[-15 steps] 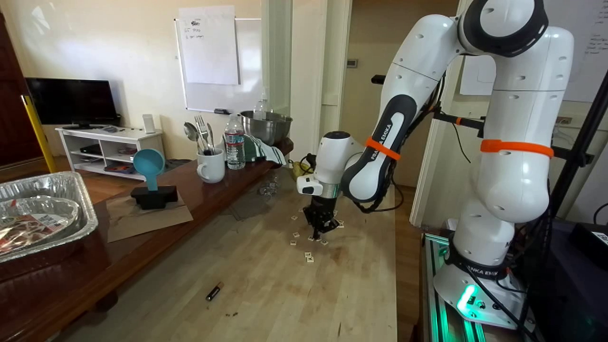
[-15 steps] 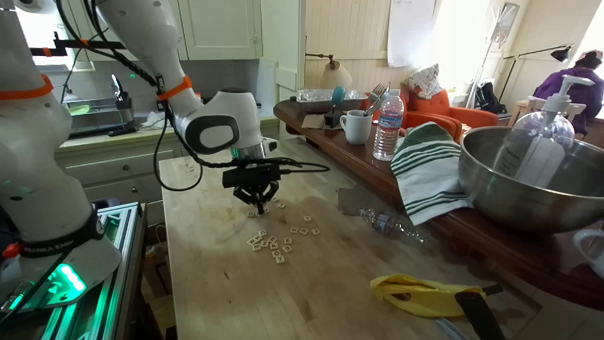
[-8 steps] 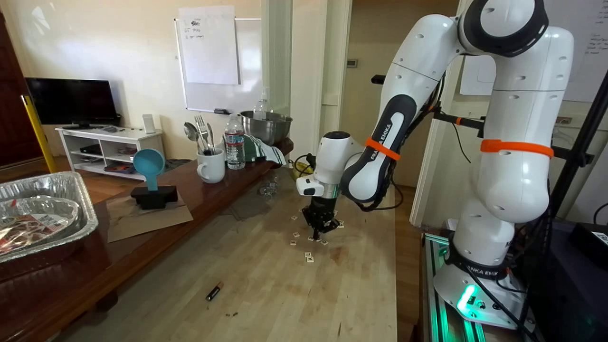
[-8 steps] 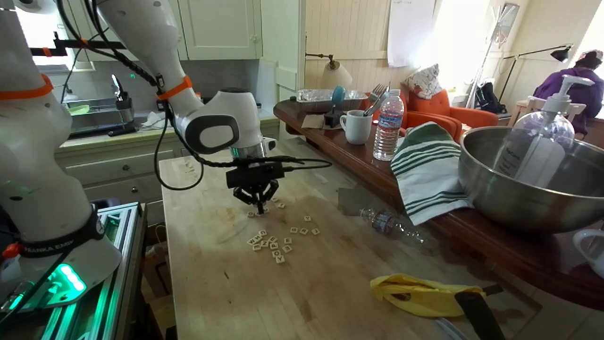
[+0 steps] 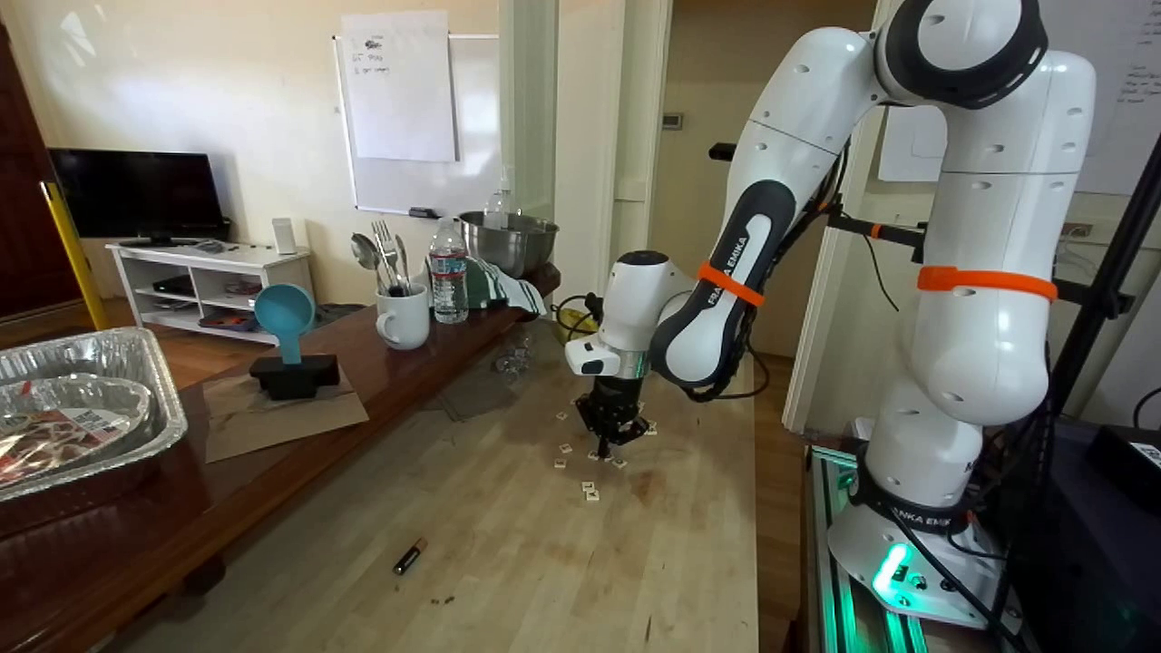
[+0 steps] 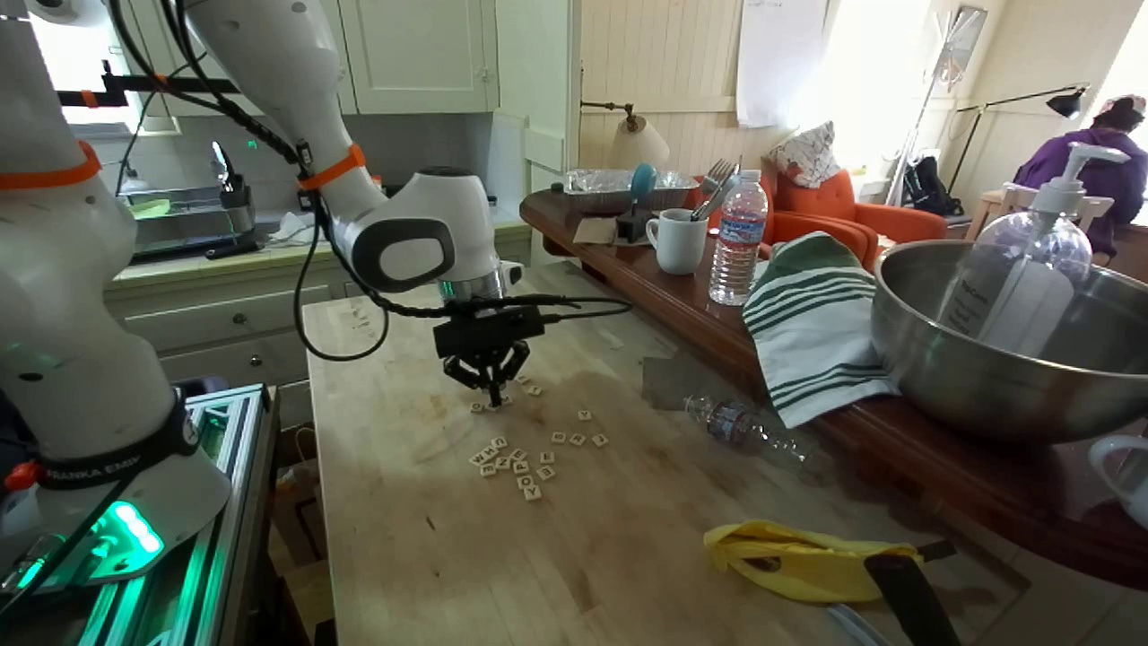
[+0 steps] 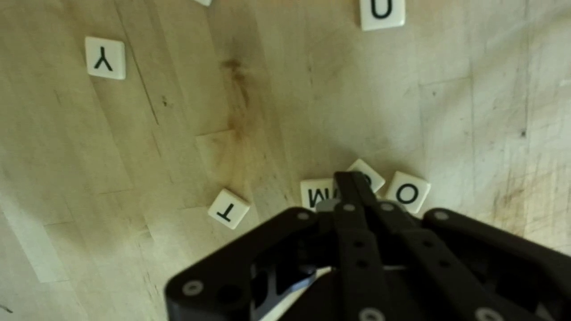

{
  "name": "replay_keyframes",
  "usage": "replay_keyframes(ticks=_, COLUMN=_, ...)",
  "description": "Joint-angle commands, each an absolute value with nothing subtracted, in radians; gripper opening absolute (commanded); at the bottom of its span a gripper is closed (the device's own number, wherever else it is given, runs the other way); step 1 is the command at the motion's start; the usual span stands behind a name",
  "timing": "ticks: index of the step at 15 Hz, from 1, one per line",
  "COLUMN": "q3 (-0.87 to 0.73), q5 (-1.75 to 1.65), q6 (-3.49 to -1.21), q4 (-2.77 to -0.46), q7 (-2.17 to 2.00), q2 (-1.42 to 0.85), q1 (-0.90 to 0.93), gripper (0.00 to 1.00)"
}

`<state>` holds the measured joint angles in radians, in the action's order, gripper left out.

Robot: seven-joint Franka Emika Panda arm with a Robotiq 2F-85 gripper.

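Observation:
My gripper (image 7: 351,174) points down at the wooden table, black fingers pressed together with nothing seen between them. In the wrist view the tips overlap a white M tile (image 7: 314,191) and a tile (image 7: 374,177) whose letter is mostly hidden. Just right of these lies an O tile (image 7: 408,191); a T tile (image 7: 229,208) is to the left. Farther off are a Y tile (image 7: 105,58) and a U tile (image 7: 382,13). Whether the tips touch a tile, I cannot tell. Several more tiles, including a Y tile (image 6: 532,493), lie scattered in an exterior view.
A battery (image 5: 410,556) lies on the table. A clear bottle (image 6: 731,422) rests on its side there, with a yellow item (image 6: 807,561) nearby. Along the raised dark ledge stand a mug of cutlery (image 6: 679,242), a water bottle (image 6: 740,238), a striped towel (image 6: 812,332) and a steel bowl (image 6: 1013,386).
The gripper's body and its cable have turned slightly, while the fingertips stay at about the same spot, still together. The tiles show no visible movement.

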<state>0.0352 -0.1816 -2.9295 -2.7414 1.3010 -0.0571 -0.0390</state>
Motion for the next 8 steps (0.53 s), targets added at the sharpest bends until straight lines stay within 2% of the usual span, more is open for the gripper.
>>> replay_keyframes(ticks=1, q3=0.044, q5=-0.152, q6=-2.897, q4=-2.755, q7=1.381, q2=-0.090, q1=-0.041, gripper=0.00)
replay_keyframes(ticks=8, q3=0.032, q5=-0.186, q6=-2.893, q4=-2.755, q7=1.372, q2=-0.085, q1=-0.038, gripper=0.00)
